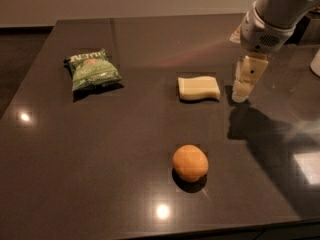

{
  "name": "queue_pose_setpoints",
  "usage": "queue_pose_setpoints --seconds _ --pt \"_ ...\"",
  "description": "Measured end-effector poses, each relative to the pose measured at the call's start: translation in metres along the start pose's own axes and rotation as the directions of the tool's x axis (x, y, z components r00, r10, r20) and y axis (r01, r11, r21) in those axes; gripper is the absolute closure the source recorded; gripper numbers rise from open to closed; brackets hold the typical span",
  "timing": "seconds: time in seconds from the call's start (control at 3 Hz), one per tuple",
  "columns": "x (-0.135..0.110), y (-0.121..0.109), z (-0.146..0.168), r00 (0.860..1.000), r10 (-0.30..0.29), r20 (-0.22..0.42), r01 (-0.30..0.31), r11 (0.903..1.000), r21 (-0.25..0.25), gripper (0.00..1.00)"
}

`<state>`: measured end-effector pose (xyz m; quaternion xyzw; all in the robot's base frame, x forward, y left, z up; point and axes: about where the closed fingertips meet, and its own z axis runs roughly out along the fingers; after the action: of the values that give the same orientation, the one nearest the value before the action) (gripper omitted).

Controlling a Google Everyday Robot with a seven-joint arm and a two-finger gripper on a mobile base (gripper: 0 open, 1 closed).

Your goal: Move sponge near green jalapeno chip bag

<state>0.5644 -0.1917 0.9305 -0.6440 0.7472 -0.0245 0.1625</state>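
Observation:
The pale yellow sponge (198,88) lies flat near the middle of the dark table (100,164). The green jalapeno chip bag (92,70) lies at the far left, well apart from the sponge. My gripper (242,93) hangs from the arm at the upper right, pointing down, just right of the sponge's right end and well above the table.
A round orange fruit (190,162) sits in front of the sponge, nearer the table's front edge. A white object (316,63) shows at the right edge. The arm's shadow falls on the table's right side.

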Motion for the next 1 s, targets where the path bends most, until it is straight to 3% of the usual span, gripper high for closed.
queue_pose_setpoints --seconds 0.33,1.0 --pt "0.002 -0.019 0.022 1.0 0.012 -0.001 -0.012 0.9999 -0.009 0.0" --pt "0.009 -0.03 0.066 0.999 0.038 0.001 -0.038 0.9974 -0.061 0.0"
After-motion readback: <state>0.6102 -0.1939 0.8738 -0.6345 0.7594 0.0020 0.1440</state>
